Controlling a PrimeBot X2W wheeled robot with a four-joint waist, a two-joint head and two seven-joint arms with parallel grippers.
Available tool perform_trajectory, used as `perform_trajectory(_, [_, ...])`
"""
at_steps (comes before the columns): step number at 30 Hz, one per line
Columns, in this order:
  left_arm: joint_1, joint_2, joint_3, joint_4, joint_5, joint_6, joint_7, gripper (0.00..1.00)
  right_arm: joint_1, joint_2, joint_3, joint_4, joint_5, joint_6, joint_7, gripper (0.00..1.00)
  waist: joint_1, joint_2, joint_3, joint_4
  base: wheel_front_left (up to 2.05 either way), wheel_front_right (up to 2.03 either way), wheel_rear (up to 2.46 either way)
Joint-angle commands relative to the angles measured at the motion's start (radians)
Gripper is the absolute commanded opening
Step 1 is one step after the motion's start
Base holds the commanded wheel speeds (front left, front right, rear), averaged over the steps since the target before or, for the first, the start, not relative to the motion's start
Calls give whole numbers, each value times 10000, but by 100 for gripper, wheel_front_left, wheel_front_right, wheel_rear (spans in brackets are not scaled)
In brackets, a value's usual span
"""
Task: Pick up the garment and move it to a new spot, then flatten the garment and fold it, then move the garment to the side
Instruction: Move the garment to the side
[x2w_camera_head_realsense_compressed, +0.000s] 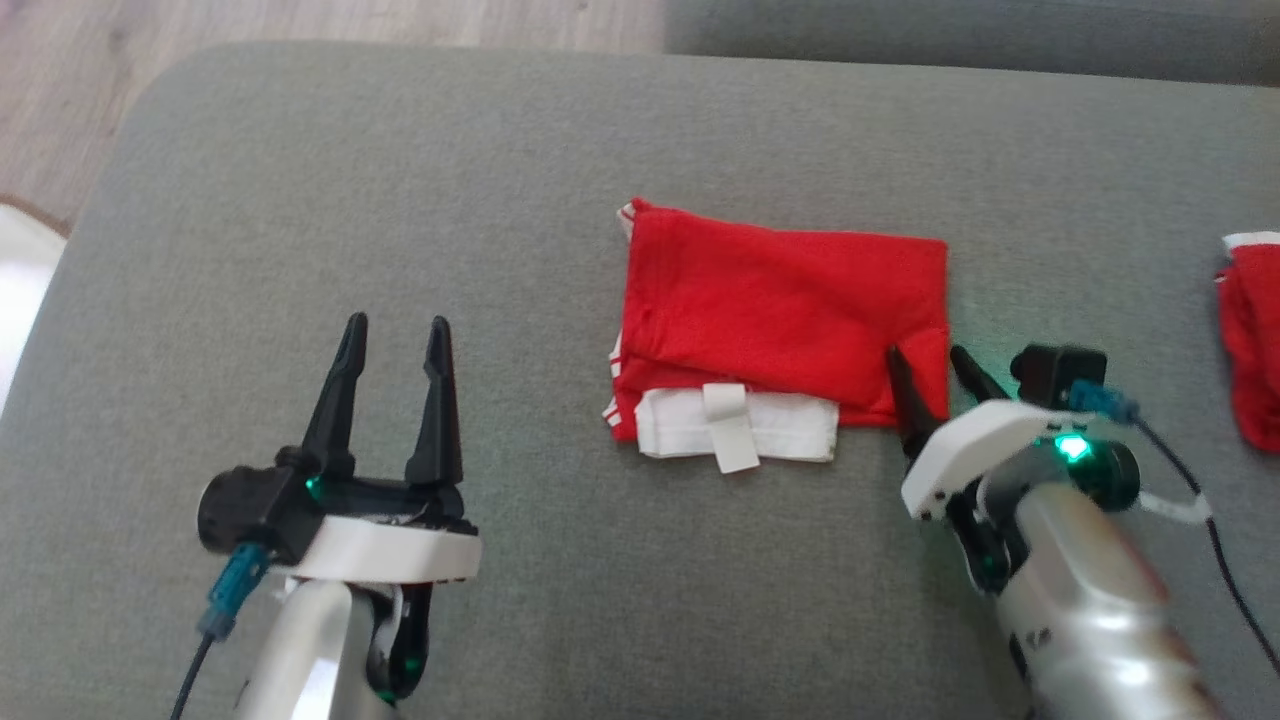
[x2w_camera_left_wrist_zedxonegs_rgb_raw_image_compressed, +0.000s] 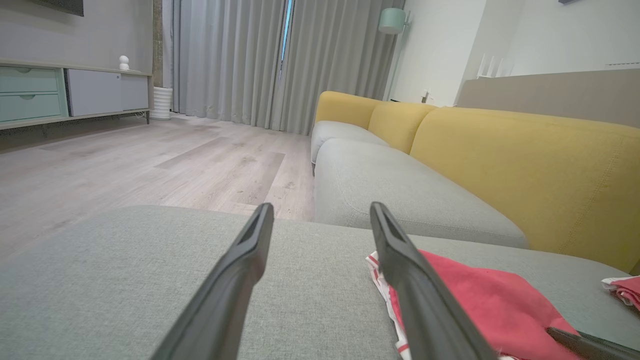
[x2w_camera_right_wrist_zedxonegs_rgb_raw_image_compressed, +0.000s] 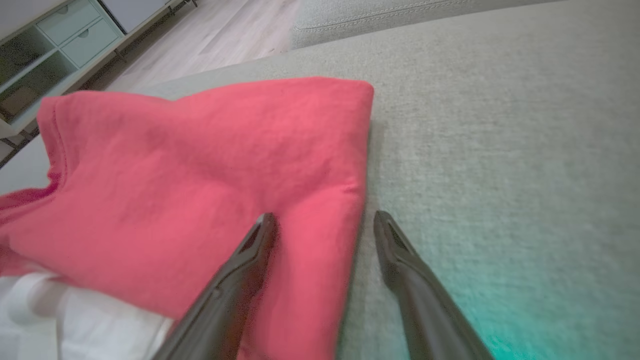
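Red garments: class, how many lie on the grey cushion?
2. The folded garment lies in the middle; the second garment sits at the right edge, partly cut off. Others may lie outside the frame.

Soft matt red cloth garment (x2w_camera_head_realsense_compressed: 780, 310) on coarse-woven grey cushion (x2w_camera_head_realsense_compressed: 400, 200).

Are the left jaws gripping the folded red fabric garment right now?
No, the left jaws stand open over the grey fabric cushion, clear to the left of the folded red fabric garment.
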Motion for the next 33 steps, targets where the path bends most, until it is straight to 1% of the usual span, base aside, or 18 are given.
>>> perform_trajectory(1, [-452, 70, 235, -322, -38, 21, -51, 100, -449, 30, 290, -119, 172, 35, 1, 100, -1, 0, 104, 123, 0, 0, 0])
perform_trajectory(3, [-496, 70, 184, -340, -74, 45, -51, 100, -731, 30, 425, 302, 393, 35, 33, 100, -1, 0, 182, 199, 0, 0, 0])
perform_trajectory(5, [-534, 70, 149, -348, -96, 66, -51, 100, -1005, 30, 544, 731, 379, 35, -30, 100, -1, 0, 239, 239, 0, 0, 0])
perform_trajectory(6, [-547, 70, 138, -347, -96, 75, -51, 100, -1118, 30, 634, 915, 380, 35, -71, 93, -1, 0, 259, 247, 0, 0, 0])
perform_trajectory(7, [-556, 70, 136, -348, -95, 86, -51, 100, -1230, 30, 747, 1061, 312, 35, -183, 0, -1, 0, 276, 241, 0, 0, 0])
perform_trajectory(10, [-564, 70, 160, -349, -57, 105, -51, 100, -1529, 30, 1050, 1364, -46, 35, -759, 0, -1, 0, 269, 113, 0, 0, 0])
perform_trajectory(14, [-594, 70, 156, -367, 5, 103, -51, 100, -1963, -2, 1024, 1674, -1198, 35, -1389, 0, -1, 0, 215, -282, 0, 0, 0])
perform_trajectory(20, [-756, 70, -30, -453, 20, 121, -51, 100, -2155, -515, 867, 1146, -2594, 35, -1634, 0, -1, 0, 148, -1131, 0, 0, 0])
perform_trajectory(23, [-882, 70, -193, -489, -19, 142, -51, 100, -2111, -922, 895, 708, -2958, 35, -1650, 0, -1, 0, 182, -1551, 0, 0, 0])
perform_trajectory(27, [-1084, 70, -377, -550, -59, 157, -51, 100, -2082, -1634, 1187, 179, -3122, 35, -1635, 0, -1, 0, 277, -2070, 0, 0, 0])
perform_trajectory(29, [-1168, 70, -446, -591, -67, 171, -51, 100, -2109, -2074, 1357, -58, -3050, 35, -1488, 0, -1, 0, 351, -2293, 0, 0, 0])
perform_trajectory(33, [-1321, 70, -509, -658, -50, 189, -51, 100, -2264, -3149, 1655, -600, -2754, 35, -1031, 0, -1, 0, 584, -2639, 0, 0, 0])
